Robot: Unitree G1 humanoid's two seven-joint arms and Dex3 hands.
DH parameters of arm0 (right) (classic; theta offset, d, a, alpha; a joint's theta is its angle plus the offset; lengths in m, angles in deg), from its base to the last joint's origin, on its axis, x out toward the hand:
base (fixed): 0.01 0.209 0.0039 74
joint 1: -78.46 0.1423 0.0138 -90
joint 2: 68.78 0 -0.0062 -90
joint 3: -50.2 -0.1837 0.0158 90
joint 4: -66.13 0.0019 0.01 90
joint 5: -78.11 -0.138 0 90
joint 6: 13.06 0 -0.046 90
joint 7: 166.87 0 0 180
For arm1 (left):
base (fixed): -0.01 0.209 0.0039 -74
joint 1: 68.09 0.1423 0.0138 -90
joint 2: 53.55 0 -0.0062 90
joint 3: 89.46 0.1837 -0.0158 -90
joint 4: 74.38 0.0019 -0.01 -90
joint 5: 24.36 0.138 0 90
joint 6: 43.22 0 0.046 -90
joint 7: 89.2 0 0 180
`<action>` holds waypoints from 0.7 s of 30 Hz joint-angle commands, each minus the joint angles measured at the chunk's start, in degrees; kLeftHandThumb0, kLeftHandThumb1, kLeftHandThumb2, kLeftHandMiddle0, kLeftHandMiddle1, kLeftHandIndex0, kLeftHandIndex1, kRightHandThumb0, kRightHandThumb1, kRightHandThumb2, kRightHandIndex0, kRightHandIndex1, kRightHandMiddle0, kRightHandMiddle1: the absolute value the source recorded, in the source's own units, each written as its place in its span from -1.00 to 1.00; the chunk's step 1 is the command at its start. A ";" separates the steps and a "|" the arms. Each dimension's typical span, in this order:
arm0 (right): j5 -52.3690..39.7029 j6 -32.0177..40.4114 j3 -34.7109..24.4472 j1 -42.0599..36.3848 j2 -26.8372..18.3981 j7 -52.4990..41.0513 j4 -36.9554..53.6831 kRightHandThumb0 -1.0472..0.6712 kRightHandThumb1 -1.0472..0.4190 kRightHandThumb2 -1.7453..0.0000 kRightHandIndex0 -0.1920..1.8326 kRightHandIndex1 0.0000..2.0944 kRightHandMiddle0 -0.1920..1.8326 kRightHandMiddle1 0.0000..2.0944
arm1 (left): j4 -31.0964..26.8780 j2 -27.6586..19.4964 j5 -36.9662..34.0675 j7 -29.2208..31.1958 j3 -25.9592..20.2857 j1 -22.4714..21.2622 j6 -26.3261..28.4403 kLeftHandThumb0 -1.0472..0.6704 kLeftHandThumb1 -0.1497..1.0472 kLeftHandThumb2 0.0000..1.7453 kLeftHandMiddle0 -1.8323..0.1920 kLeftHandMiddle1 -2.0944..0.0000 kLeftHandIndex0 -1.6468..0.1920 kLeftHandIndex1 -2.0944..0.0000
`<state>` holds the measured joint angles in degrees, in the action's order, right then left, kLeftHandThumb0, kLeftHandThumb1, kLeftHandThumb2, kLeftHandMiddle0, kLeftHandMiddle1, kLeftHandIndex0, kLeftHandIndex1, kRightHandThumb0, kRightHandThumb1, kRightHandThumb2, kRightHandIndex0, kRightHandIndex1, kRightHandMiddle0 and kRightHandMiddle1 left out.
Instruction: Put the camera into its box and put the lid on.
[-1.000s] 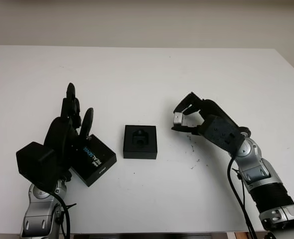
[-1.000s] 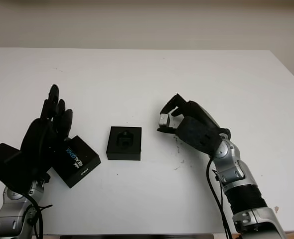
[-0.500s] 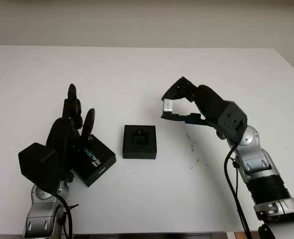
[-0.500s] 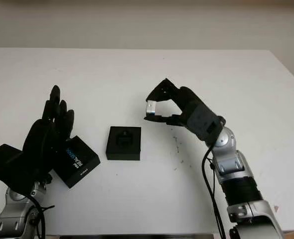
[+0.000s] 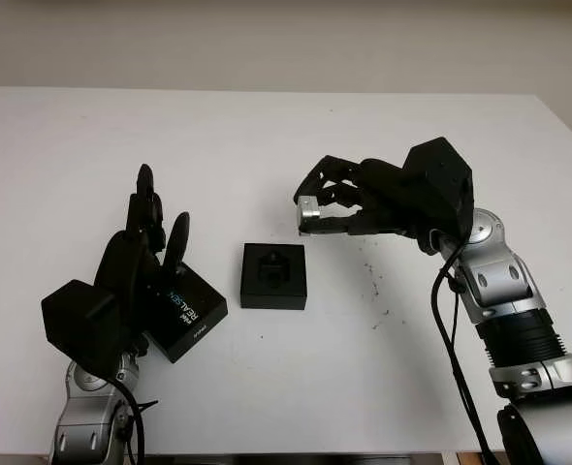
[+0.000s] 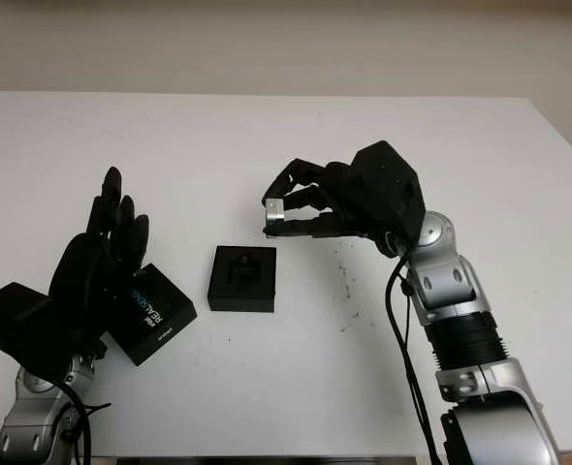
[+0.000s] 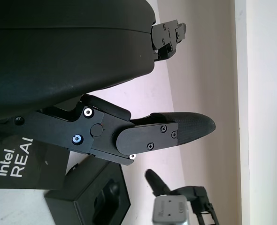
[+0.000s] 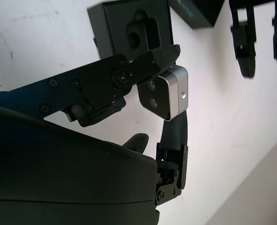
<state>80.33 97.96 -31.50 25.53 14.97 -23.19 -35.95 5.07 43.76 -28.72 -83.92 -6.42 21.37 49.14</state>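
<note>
Transport step. Camera (image 5: 310, 213) pinched in right hand (image 5: 349, 201), centre frame, airborne above-right of open box (image 5: 272, 276). Left hand (image 5: 141, 257) open beside lid (image 5: 182, 312), lower left. Next: lower camera into box recess.

Right arm comes in from bottom right, forearm rising, wrist bent toward the middle. Right hand (image 5: 339, 205) raised off the tabletop (image 5: 267, 145), fingers (image 8: 129, 75) curled and pinched around the camera (image 8: 165, 92), palm shell facing down. Left arm comes in from bottom left. Left hand (image 5: 136, 266) open, low at the left side, fingers pointing away from the robot.
</note>
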 commanded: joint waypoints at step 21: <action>-0.43 4.29 1.43 -7.44 -1.18 0.57 12.57 -0.31 -0.95 0.94 -0.68 -0.56 -0.53 0.89 | -1.48 0.67 -0.10 -0.28 0.58 -0.50 0.55 -0.61 1.00 -0.41 0.99 0.95 1.00 0.97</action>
<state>79.69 103.19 -30.16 18.09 14.00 -22.98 -23.74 4.51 44.35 -28.77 -84.15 -5.90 21.35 49.71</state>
